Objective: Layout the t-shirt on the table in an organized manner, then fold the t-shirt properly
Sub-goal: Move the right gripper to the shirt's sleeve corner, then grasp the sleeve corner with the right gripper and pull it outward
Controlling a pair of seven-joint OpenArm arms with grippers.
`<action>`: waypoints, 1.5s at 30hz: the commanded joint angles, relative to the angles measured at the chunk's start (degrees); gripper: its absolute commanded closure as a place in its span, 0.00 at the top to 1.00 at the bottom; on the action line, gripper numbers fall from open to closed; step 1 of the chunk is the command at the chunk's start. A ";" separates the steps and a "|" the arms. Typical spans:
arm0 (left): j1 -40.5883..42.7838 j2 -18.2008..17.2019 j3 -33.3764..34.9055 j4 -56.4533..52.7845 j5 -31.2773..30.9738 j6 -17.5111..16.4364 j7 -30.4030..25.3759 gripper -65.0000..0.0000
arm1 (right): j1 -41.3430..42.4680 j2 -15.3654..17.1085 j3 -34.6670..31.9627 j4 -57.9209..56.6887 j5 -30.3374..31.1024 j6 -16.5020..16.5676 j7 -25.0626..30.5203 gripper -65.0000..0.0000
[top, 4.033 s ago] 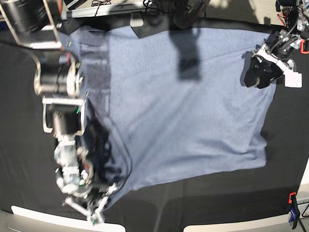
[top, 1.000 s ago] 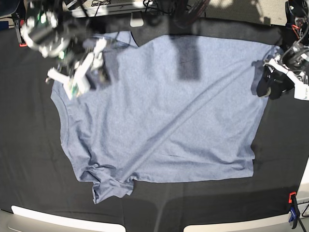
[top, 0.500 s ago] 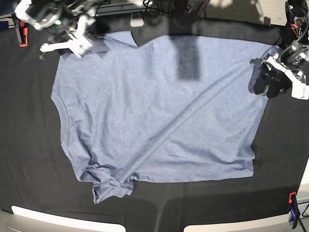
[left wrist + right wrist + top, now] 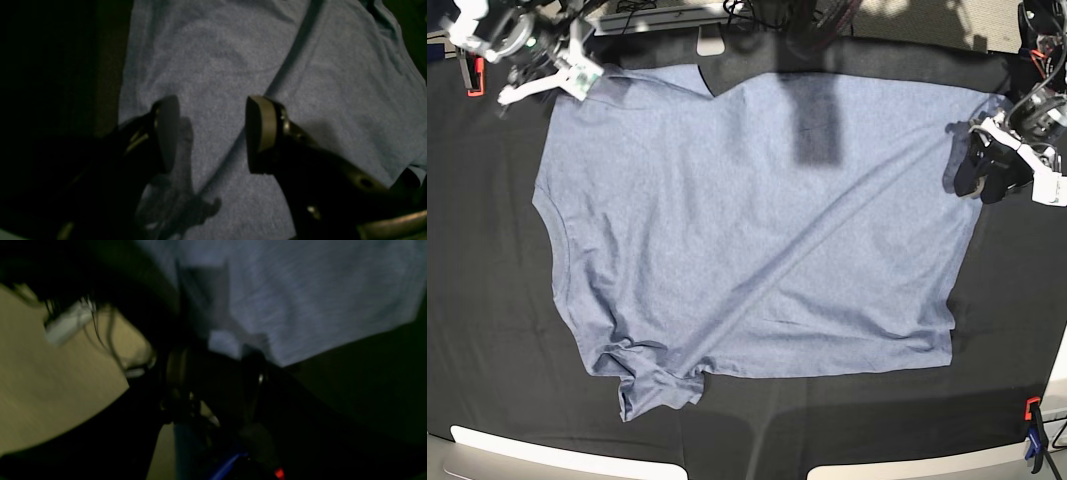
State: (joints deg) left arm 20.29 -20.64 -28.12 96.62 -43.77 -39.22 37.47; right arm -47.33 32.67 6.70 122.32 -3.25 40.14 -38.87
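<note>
T-shirt spread on desk, layout nearly finished. Left tool released above back right corner; right tool state unclear. Next: fold in back left part of shirt.

A: Any lettering, label or number to read on the t-shirt?

B: None. The side facing up is plain blue-grey in every view.

A: And on the black surface, or the clamp at its edge?

B: Nothing legible there either; the wrist views are too dark and blurred for print.
</note>
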 commanded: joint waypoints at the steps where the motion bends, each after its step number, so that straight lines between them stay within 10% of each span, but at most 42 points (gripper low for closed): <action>1: -0.28 -0.81 -0.33 0.87 -1.33 -0.44 -1.53 0.45 | 0.07 1.01 -1.14 -0.02 -1.22 -0.14 1.81 0.35; 6: -0.28 -0.81 -0.33 0.87 -1.31 -0.44 -1.53 0.45 | 3.87 1.31 -9.18 -1.62 -8.28 -6.99 2.38 0.35; 15: -0.28 -0.81 -0.33 0.87 -1.31 -0.44 -1.53 0.45 | 7.63 1.31 -15.37 -4.46 -13.18 -9.51 1.57 0.25; 19: -0.28 -0.81 -0.33 0.87 -1.31 -0.46 -1.53 0.45 | 8.26 1.31 -15.34 -4.37 -13.09 -12.46 3.78 0.01; 30: -0.26 -0.81 -0.33 0.87 -1.29 -0.44 -1.51 0.45 | 21.11 0.83 -13.38 -4.83 -2.95 -24.46 3.41 0.00; 37: -0.26 -0.79 -0.33 0.87 -1.29 -0.44 -1.51 0.45 | 25.73 -0.94 -11.30 -7.98 -2.08 -24.68 2.64 0.40; 45: -0.28 -0.79 -0.33 0.87 -1.29 -0.44 -1.51 0.45 | 25.66 -0.92 -11.30 -6.67 -2.08 -24.79 2.93 0.42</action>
State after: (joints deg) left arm 20.32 -20.64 -28.12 96.62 -43.75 -39.22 37.47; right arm -22.04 31.14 -5.08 114.41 -5.30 15.99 -37.10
